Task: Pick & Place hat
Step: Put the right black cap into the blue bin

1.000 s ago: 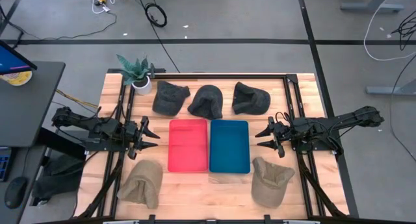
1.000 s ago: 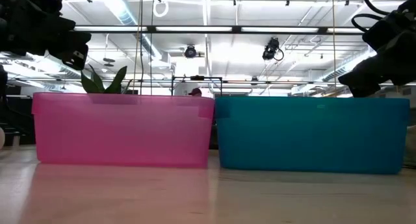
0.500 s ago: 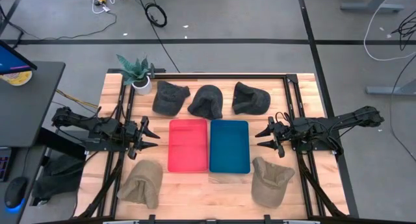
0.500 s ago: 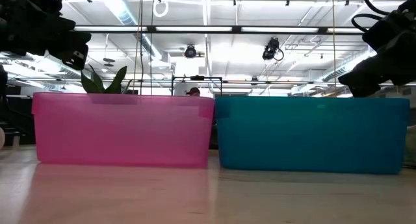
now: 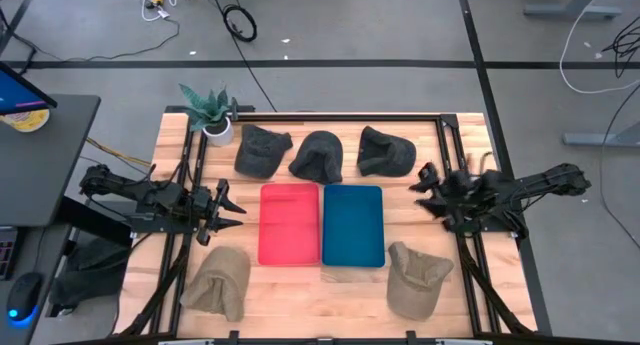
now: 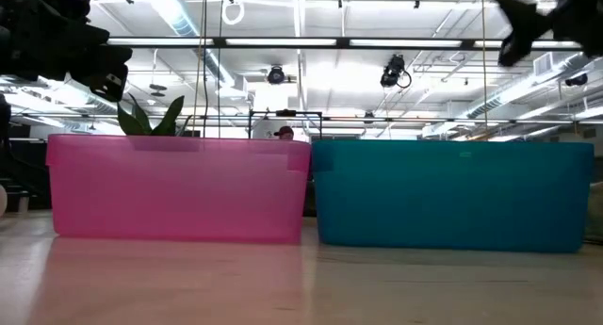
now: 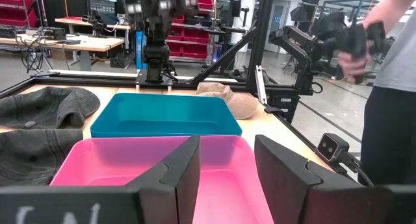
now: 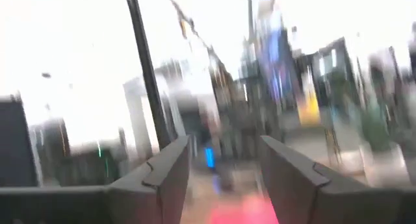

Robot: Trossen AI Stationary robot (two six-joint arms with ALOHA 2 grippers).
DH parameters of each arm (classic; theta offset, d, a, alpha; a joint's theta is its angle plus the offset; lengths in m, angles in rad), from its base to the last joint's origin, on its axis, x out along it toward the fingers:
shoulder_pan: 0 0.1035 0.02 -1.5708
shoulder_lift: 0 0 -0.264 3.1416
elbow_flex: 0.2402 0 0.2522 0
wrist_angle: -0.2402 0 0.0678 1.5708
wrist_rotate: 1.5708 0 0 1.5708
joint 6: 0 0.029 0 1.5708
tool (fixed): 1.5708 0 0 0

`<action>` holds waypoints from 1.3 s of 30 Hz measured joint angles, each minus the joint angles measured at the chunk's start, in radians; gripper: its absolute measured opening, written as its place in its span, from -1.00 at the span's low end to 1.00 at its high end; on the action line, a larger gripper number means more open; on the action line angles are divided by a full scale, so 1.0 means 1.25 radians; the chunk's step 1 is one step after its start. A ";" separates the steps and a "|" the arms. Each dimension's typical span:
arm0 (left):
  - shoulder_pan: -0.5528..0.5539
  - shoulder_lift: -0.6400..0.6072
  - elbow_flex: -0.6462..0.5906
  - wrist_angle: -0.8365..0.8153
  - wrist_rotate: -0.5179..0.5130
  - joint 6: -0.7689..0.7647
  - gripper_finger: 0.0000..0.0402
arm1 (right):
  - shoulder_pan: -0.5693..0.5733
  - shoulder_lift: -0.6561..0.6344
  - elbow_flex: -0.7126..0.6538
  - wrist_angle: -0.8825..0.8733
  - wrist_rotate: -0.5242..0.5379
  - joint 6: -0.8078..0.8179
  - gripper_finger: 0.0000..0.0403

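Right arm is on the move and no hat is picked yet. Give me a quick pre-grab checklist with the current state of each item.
1. Right gripper open and holding nothing: ok; its fingers stand apart with nothing between them.
2. Left gripper parked clear of the bins: ok; open beside the pink bin, holding nothing.
3. Blue bin free to take a hat: ok, nothing in it.
4. Pink bin free: ok, nothing in it.
5. Nearest dark hat reachable and uncovered: ok, lying alone at the table's far side.
6. Right wrist view usable for aiming: not ok, heavily blurred.
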 joint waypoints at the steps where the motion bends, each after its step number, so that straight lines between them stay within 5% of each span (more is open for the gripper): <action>1: 0.000 0.000 0.000 0.000 0.000 0.000 -0.26 | 0.000 0.000 0.000 0.068 0.016 -0.016 -0.06; 7: 0.000 0.000 0.000 0.000 0.000 0.000 -0.26 | 0.000 0.001 0.015 0.523 0.127 -0.139 -0.06; 11: 0.000 0.000 0.000 0.000 0.000 0.000 -0.26 | 0.000 0.002 0.117 0.609 0.176 -0.240 -0.06; 20: 0.000 0.000 0.000 0.000 0.000 0.000 -0.26 | 0.000 0.062 0.496 0.186 0.142 -0.552 -0.06; 30: 0.000 0.000 0.000 0.000 0.000 0.000 -0.26 | 0.000 0.248 0.852 -0.023 0.144 -0.548 -0.06; 39: 0.000 0.000 0.000 0.000 0.000 0.000 -0.26 | 0.000 0.394 1.113 -0.258 0.323 -0.640 -0.06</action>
